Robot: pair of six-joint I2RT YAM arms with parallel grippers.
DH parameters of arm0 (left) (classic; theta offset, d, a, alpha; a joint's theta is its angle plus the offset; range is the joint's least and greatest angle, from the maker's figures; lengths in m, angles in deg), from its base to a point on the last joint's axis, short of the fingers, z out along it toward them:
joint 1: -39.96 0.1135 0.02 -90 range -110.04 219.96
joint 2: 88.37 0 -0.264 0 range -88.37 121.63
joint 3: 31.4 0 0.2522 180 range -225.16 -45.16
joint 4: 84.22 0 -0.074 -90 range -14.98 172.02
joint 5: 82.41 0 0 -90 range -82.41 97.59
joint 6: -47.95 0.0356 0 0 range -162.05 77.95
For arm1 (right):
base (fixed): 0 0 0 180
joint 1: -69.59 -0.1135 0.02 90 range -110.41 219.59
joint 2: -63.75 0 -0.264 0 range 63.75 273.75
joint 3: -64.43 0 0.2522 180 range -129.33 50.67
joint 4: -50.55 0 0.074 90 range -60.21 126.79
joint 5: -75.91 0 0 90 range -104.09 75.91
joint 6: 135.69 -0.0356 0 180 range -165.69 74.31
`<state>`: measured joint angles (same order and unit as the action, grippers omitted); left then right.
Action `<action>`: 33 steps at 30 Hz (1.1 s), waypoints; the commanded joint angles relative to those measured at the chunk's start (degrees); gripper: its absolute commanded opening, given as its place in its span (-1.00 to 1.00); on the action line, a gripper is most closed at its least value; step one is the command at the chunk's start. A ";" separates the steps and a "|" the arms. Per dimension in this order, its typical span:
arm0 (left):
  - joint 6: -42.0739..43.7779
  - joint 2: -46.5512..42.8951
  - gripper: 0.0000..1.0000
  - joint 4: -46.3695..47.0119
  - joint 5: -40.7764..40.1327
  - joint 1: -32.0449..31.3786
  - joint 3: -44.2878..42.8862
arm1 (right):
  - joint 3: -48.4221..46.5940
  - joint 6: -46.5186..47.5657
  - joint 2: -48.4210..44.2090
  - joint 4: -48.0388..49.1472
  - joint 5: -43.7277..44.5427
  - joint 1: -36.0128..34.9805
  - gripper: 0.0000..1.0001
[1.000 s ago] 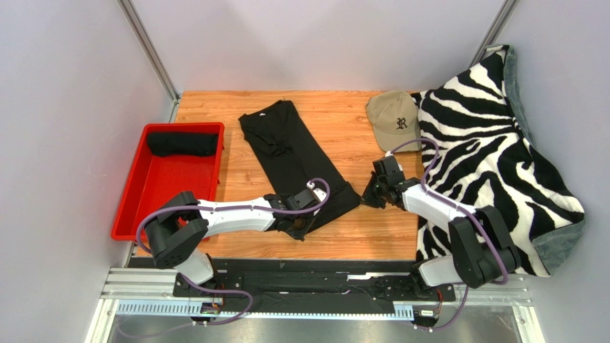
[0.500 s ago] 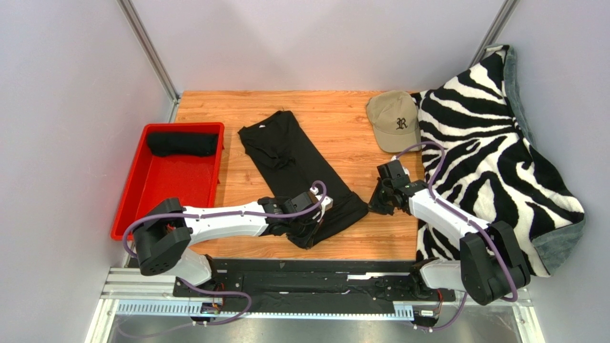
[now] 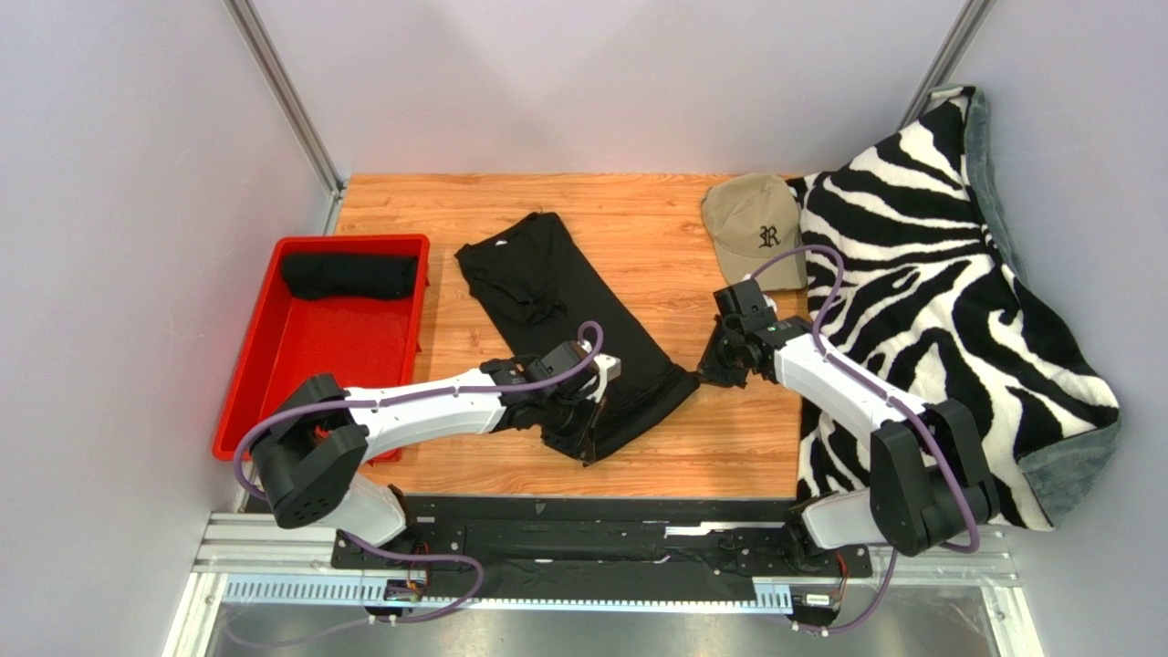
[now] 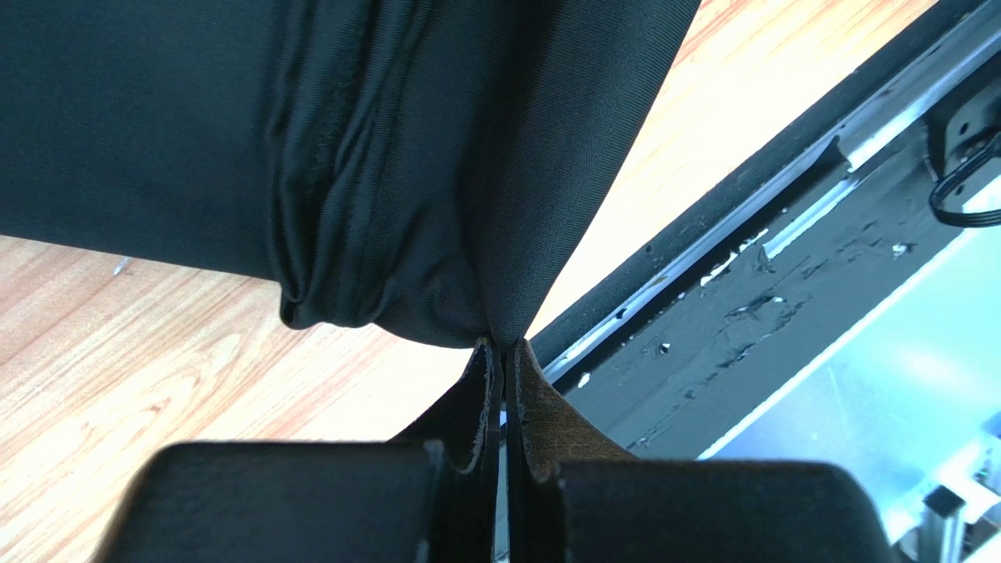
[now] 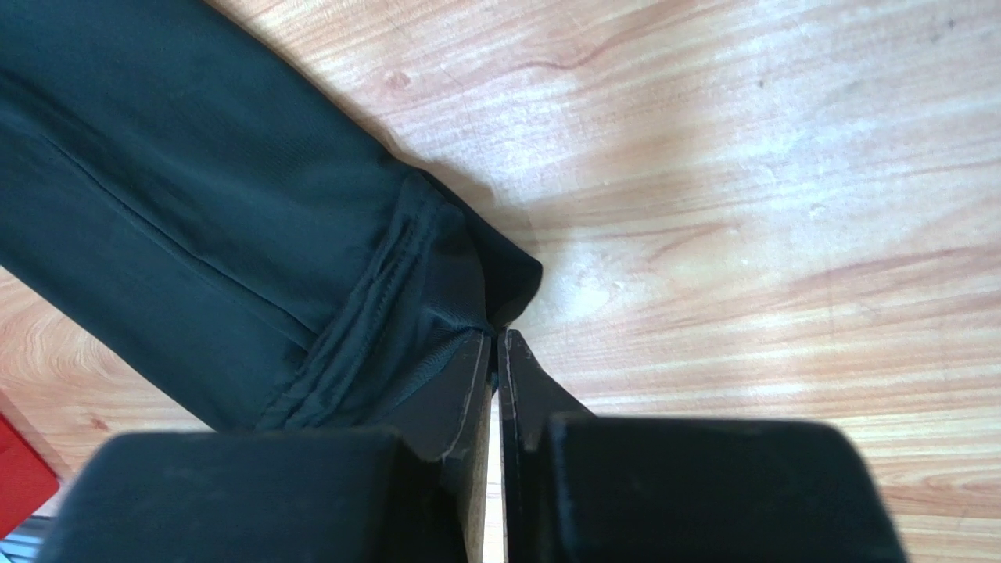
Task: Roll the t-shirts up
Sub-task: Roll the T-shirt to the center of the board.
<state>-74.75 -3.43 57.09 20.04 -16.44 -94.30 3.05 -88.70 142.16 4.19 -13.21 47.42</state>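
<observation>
A black t-shirt [image 3: 562, 308], folded into a long strip, lies diagonally on the wooden table. My left gripper [image 3: 576, 411] is shut on the near-left hem corner; in the left wrist view its tips [image 4: 503, 343] pinch the cloth [image 4: 388, 176], which hangs bunched above them. My right gripper [image 3: 710, 370] sits at the hem's right corner. Its jaws [image 5: 496, 333] are nearly together, nipping the very tip of the hem [image 5: 353, 293]. A second black t-shirt [image 3: 348, 275], rolled up, lies at the back of the red tray [image 3: 295, 377].
A tan cap [image 3: 754, 230] rests at the back right, against a zebra-striped blanket [image 3: 932, 301] covering the right side. The black metal rail [image 3: 590, 527] runs along the near table edge, just on the near side of the left gripper.
Both grippers kept hold of the hem. The left one went right, then came back left. The right one dipped nearer, then moved back. The shirt slid slightly nearer and its hem bunched.
</observation>
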 commanded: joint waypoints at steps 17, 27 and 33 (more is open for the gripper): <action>-0.51 0.92 -1.00 0.06 6.54 8.15 0.81 | -10.83 -0.68 11.85 2.19 1.49 -1.03 -0.79; 0.63 -1.27 -0.44 -2.40 5.22 9.12 0.63 | -13.20 -2.70 16.77 2.54 1.40 -1.64 -0.83; 3.26 -7.94 -0.22 -4.86 2.67 9.03 -1.12 | -13.82 -3.66 17.83 2.01 2.19 -1.91 -0.84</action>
<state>-74.10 -5.44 54.20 24.47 -7.57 -93.80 -8.12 -90.79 159.45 4.82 -13.01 45.96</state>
